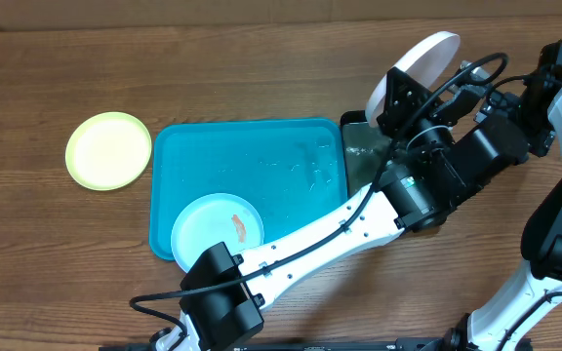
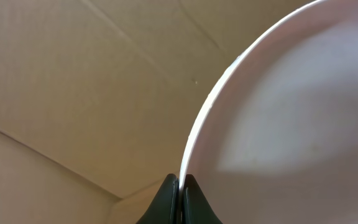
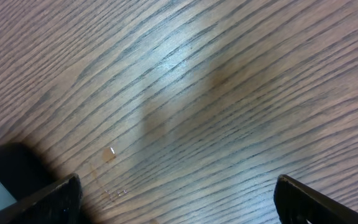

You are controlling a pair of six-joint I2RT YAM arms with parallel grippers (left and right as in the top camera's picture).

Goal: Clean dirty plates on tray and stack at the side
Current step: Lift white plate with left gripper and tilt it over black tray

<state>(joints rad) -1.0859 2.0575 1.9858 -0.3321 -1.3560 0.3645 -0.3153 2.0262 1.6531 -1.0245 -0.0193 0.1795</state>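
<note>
Counter (image 3: pixel 229 74): wood grain, semi-matt. Tray (image 1: pixel 203 161): glossy teal plastic w/ droplets. White plate (image 2: pixel 291 124): smooth plastic, slight sheen.

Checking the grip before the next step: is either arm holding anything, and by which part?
The left gripper pinches the white plate by its rim. The right gripper is open and holds nothing.
</note>
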